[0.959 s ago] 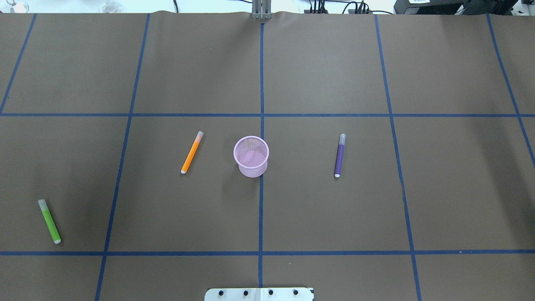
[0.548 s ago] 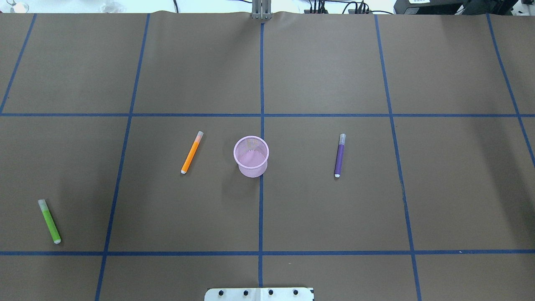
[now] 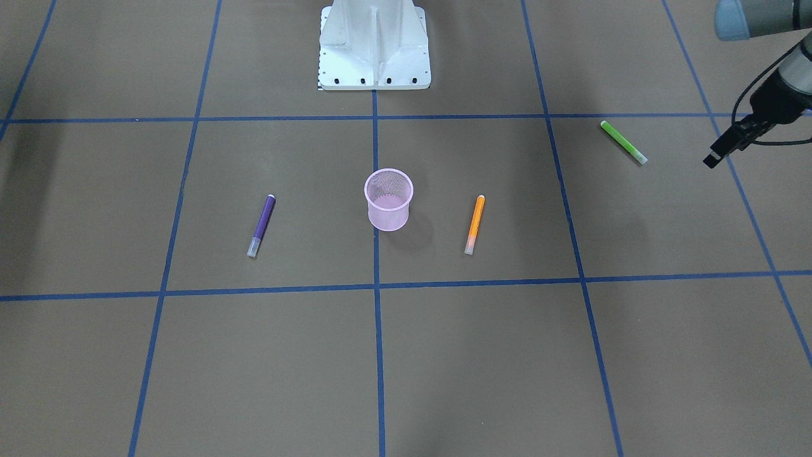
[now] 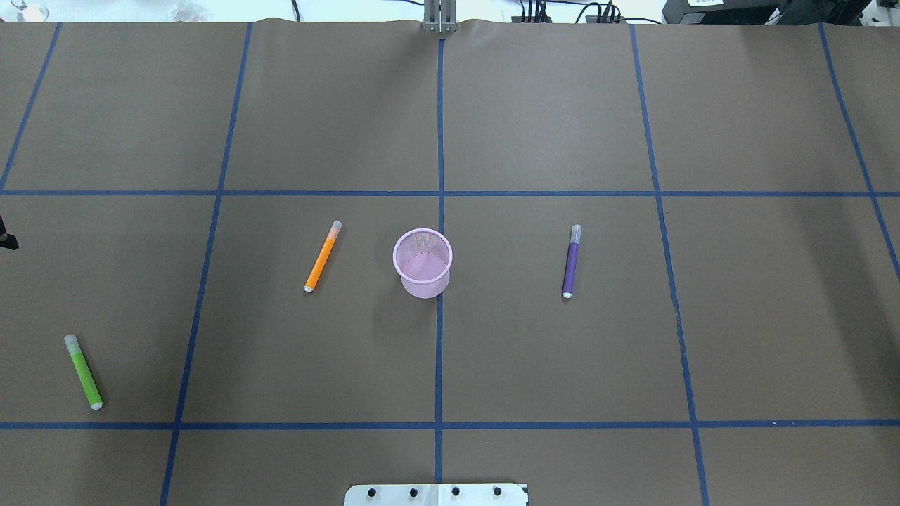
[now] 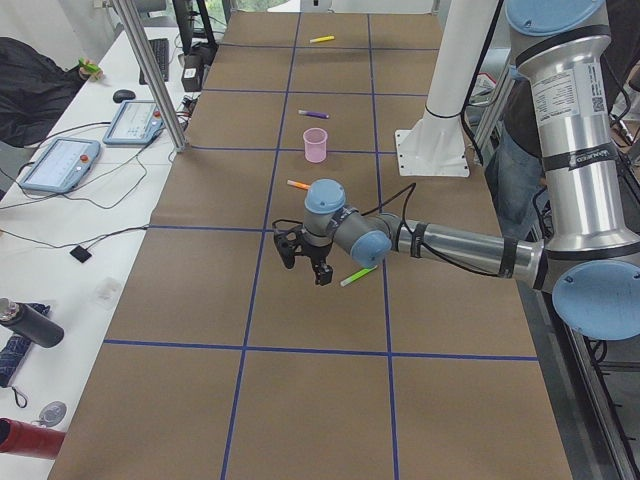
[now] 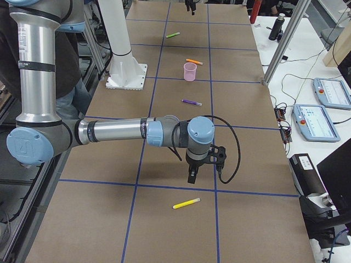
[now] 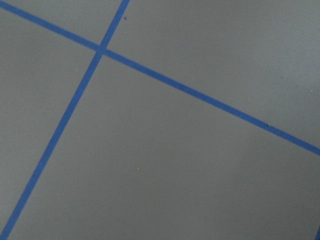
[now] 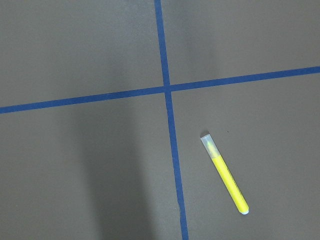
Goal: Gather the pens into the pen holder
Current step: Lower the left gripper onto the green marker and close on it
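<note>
The pink mesh pen holder [image 4: 422, 263] stands upright at the table's middle. The orange pen [image 4: 323, 256] lies just left of it, the purple pen [image 4: 571, 261] to its right, and the green pen [image 4: 83, 372] at the near left. All three lie flat on the table. My left gripper [image 3: 713, 158] hovers above the table beyond the green pen [image 3: 623, 142] and only its tip shows at the overhead view's left edge [image 4: 5, 240]. Its fingers look spread and empty in the exterior left view [image 5: 305, 268]. My right gripper [image 6: 202, 167] shows only in the exterior right view, open and empty.
A yellow pen [image 8: 225, 172] lies on the table's far right end, below my right gripper and outside the overhead view. The white robot base [image 3: 374, 44] stands at the table's near edge. Blue tape lines grid the brown table cover [image 4: 548, 105].
My left gripper's tip has come into the overhead view at the left edge. The pens and the pen holder have not moved.
</note>
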Controlling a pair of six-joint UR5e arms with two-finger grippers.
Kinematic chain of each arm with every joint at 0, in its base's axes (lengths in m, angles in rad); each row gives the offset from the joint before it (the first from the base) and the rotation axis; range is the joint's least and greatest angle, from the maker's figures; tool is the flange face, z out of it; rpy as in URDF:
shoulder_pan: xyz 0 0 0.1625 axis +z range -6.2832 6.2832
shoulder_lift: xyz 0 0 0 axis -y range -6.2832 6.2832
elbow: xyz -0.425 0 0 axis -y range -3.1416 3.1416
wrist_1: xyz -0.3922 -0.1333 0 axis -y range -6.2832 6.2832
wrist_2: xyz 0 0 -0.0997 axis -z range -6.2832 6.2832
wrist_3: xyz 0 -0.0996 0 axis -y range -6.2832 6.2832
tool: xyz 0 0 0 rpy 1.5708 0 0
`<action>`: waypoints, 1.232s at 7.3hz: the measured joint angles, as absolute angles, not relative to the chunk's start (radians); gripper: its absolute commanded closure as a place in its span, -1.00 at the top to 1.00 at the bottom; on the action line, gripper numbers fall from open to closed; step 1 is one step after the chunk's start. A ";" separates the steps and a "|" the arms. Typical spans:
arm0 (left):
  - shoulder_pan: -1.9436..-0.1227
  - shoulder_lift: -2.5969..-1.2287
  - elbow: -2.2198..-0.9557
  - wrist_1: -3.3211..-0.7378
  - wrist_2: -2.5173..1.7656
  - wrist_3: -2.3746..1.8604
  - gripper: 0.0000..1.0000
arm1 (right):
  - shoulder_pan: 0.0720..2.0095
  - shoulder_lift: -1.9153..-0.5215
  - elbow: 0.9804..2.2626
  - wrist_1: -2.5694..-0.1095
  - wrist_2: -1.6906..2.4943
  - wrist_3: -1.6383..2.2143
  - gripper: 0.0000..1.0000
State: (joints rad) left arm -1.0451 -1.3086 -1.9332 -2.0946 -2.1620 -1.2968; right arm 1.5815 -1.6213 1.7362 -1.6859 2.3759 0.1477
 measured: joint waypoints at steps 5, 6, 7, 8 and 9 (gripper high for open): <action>-0.687 -1.245 -1.999 -2.147 -1.915 -1.645 0.99 | 1.576 -1.601 1.739 -1.687 2.382 0.153 0.99; -0.670 -1.245 -1.990 -2.147 -1.912 -1.652 0.99 | 1.575 -1.595 1.740 -1.686 2.386 0.154 0.99; -0.658 -1.247 -1.977 -2.148 -1.911 -1.653 0.98 | 1.574 -1.592 1.740 -1.686 2.390 0.155 0.99; -0.650 -1.254 -1.958 -2.151 -1.910 -1.652 0.98 | 1.574 -1.591 1.740 -1.686 2.391 0.155 0.99; -0.645 -1.261 -1.945 -2.155 -1.909 -1.651 0.97 | 1.574 -1.591 1.740 -1.686 2.392 0.155 0.99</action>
